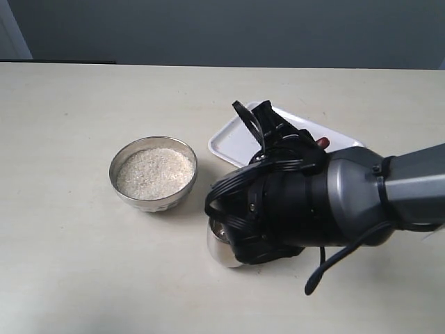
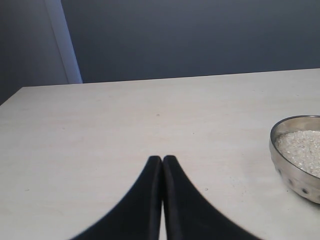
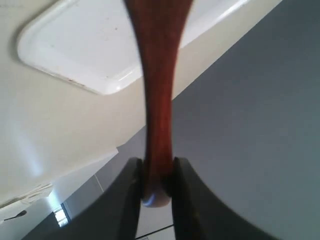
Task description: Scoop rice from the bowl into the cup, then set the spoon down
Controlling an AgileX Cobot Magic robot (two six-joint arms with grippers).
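The silver bowl (image 1: 134,197) stands left of centre, filled with off-white rice (image 1: 154,172). In the left wrist view the bowl (image 2: 296,176) and its rice (image 2: 302,149) lie off to one side. My right gripper (image 3: 156,170) is shut on the handle of the reddish-brown spoon (image 3: 159,95), which points out over the white tray (image 3: 70,45). From outside only a small red bit of the spoon (image 1: 322,142) shows past the arm. The steel cup (image 1: 221,252) is mostly hidden under my right arm. My left gripper (image 2: 163,159) is shut and holds nothing, well above bare table.
The white tray (image 1: 233,139) lies at the back, right of the bowl, partly covered by my right arm (image 1: 334,202). The pale table (image 1: 83,264) runs to a dark wall behind. My left arm is out of the exterior view.
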